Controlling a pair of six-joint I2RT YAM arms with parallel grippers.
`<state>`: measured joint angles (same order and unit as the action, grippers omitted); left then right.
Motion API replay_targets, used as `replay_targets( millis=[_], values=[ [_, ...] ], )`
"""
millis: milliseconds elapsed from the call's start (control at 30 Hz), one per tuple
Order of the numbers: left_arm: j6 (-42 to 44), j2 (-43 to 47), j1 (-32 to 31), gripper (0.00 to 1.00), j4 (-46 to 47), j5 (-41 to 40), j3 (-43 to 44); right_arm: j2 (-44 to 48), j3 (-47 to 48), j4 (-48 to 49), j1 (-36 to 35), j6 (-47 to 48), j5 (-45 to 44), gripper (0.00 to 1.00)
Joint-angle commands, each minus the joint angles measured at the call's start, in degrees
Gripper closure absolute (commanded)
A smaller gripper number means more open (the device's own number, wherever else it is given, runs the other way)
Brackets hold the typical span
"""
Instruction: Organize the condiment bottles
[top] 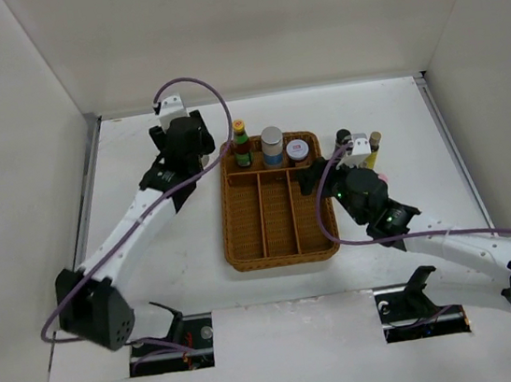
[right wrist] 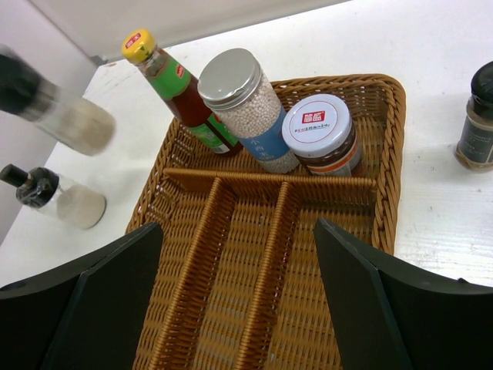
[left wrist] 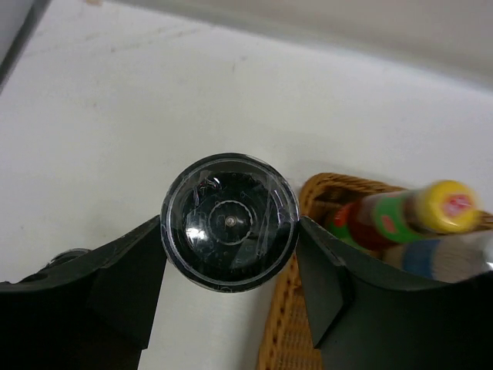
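Top view, centre: wicker tray [top: 280,230] holds three bottles [top: 272,146] in its far compartment. Left gripper [top: 192,152] sits just beside the upper-left corner, right gripper [top: 315,178] over the right edge.
Left wrist: fingers [left wrist: 127,289] clamped on dark-lidded shaker [left wrist: 229,222], mid-frame, next to the tray rim.
Right wrist: fingers wide apart, nothing between, above the long slots.
Step looks like shaker pick-up. Next move likely needs a lift over the rim into a free slot.

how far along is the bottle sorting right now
Three sit in the far compartment of the tray: green bottle, grey-lidded jar, white-lidded jar. The left gripper is closed on a dark-lidded shaker outside the tray; the right gripper hangs open above it. Not yet in: a second shaker, a dark bottle, a yellowish bottle.
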<state>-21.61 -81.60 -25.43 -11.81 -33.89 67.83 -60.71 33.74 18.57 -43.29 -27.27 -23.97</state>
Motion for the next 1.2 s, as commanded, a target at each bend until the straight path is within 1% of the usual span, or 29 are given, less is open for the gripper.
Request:
replay_targets(
  millis=[0,133,267,333,433,533,767,867,1000,1167],
  values=[
    [1.2,9.0,-3.6,0.63,4.1,-2.6,-2.2,1.6,-0.3,3.9,-0.6,-0.2,-0.3,0.14],
    [-0.4,11.6,-9.8,0.62,0.8,-1.9,-4.2,2.2,-0.8,4.2,-0.3,-0.5,-0.4,0.14],
    [-3.8,12.5,-14.8,0.62,0.2,-1.7,-7.1,2.8,-1.1,4.2,0.2,-0.5,-1.3,0.13],
    [-5.2,11.9,-17.0,0.62,2.1,-1.4,-8.9,3.2,-1.2,4.2,0.3,-0.5,-1.3,0.13],
    [-5.6,9.3,-18.9,0.62,8.0,-0.3,-11.1,2.9,-1.3,4.2,0.4,-0.5,-1.3,0.12],
    [-5.6,6.6,-19.6,0.62,11.8,0.2,-11.6,2.7,-1.3,4.2,0.3,-0.4,-1.3,0.12],
    [-5.4,1.4,-18.4,0.60,14.8,0.9,-12.9,3.1,-1.5,4.2,0.4,-0.5,-1.3,0.12],
    [-5.4,-0.9,-18.6,0.55,15.3,0.0,-13.4,3.0,-1.5,4.2,0.4,-0.5,-1.3,0.12],
    [-5.4,-1.4,-19.4,0.40,16.6,-0.1,-14.3,2.3,-1.3,4.3,0.4,-0.5,-1.3,0.12],
    [-5.1,1.3,-18.9,0.31,16.0,-0.2,-14.8,2.9,-1.4,4.3,0.4,-0.5,-1.2,0.12]
  ],
)
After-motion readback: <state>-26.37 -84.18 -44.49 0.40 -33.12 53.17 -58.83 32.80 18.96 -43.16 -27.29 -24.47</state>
